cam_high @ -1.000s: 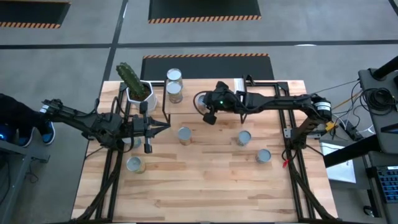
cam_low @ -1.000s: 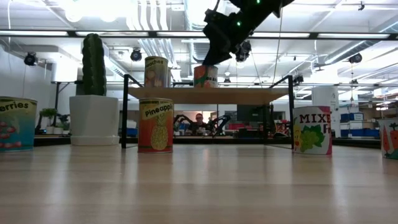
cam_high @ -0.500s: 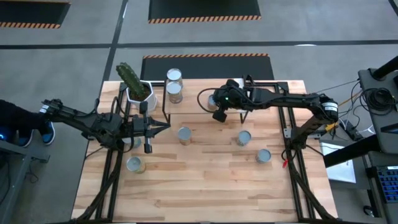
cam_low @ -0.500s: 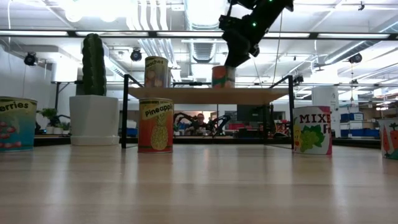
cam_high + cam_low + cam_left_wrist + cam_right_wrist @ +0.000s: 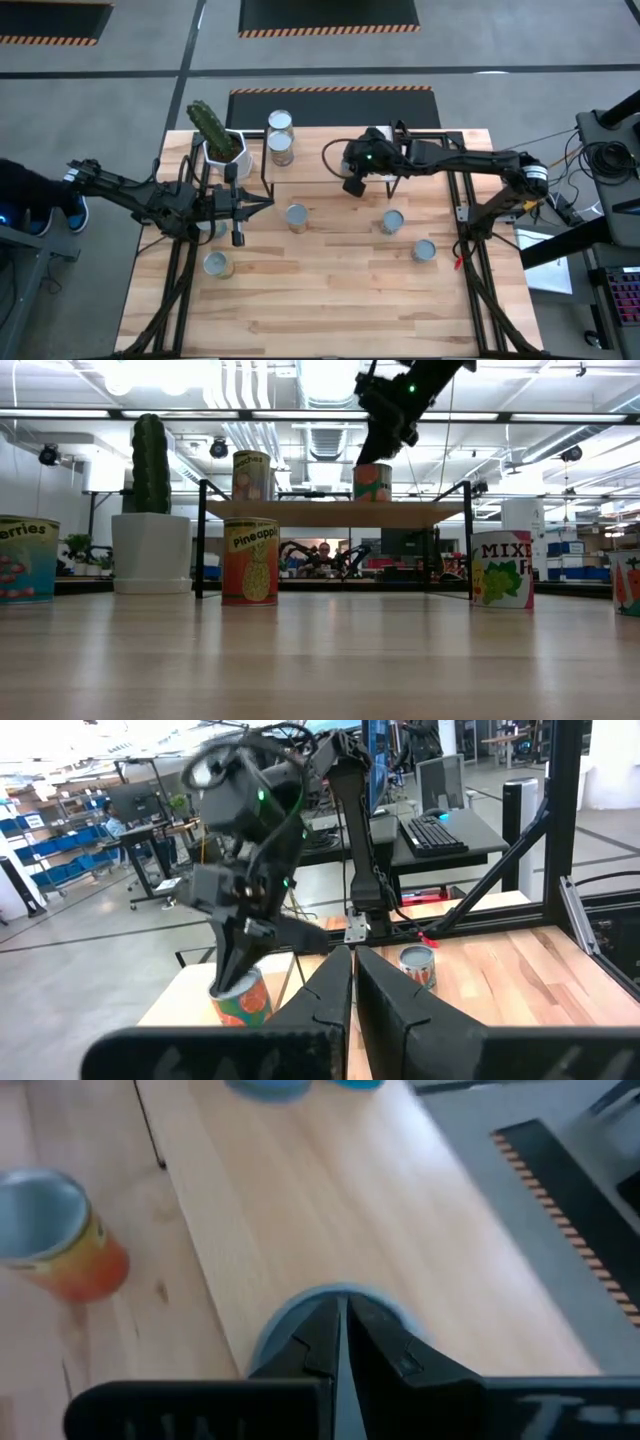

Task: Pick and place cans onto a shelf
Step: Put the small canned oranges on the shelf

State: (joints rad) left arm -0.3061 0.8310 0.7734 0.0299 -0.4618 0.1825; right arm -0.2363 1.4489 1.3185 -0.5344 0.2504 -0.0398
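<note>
Pale wood fills the foreground of the low view: the bare tabletop [image 5: 320, 660], with an orange pineapple-label tin [image 5: 250, 562] and a mixed-fruit tin [image 5: 502, 569] standing on it. Behind them the low shelf [image 5: 335, 513], a light wooden board on a thin black wire frame, carries a peach-label tin [image 5: 252, 475] and the red-and-green tin [image 5: 372, 482] now being placed. That tin stands upright on the board, its long axis vertical, directly below the right gripper [image 5: 378, 452]. The right fingers look nearly closed above its silver lid [image 5: 330, 1312], though actual contact is hard to judge. The left gripper [image 5: 238, 222], fingers together and empty, waits well apart from it, so the right arm is nearer.
</note>
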